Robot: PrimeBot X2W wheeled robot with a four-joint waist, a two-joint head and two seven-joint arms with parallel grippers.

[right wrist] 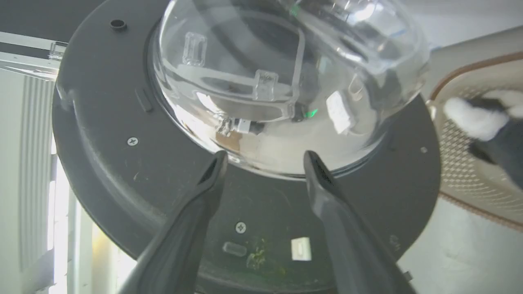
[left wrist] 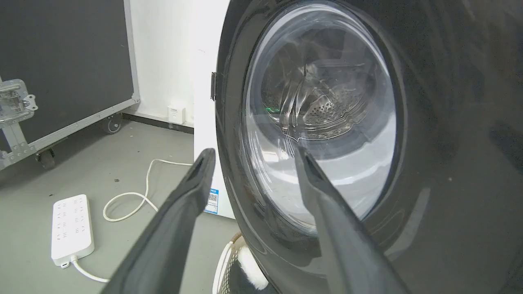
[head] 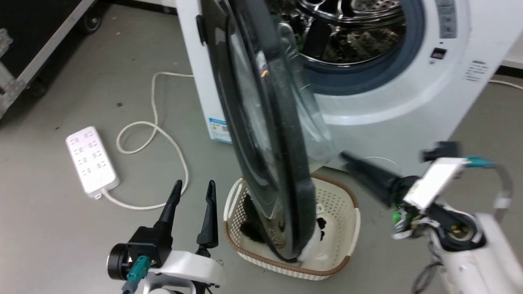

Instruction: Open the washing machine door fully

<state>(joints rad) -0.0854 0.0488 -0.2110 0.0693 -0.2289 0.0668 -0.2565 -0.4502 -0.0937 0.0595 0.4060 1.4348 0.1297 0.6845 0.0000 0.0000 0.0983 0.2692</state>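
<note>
The washing machine door (head: 284,122) stands swung out from the white machine (head: 408,102), nearly edge-on to the head view, its clear glass bowl (head: 312,106) bulging to the right. My left gripper (head: 193,188) is open at the lower left, on the door's outer side and apart from it. In the left wrist view the gripper (left wrist: 253,152) faces the glossy black outer face (left wrist: 441,163). My right gripper (head: 347,157) reaches leftward at the door's inner side. In the right wrist view it is open (right wrist: 265,157), its fingertips close under the glass bowl (right wrist: 286,73) and over the black inner frame (right wrist: 102,122).
A cream basket (head: 341,228) with black and white items sits on the floor under the door's lower edge. A white power strip (head: 92,161) and its cable (head: 163,134) lie at the left. A black wheeled case (head: 36,45) stands at the far left. The steel drum (head: 351,24) is exposed.
</note>
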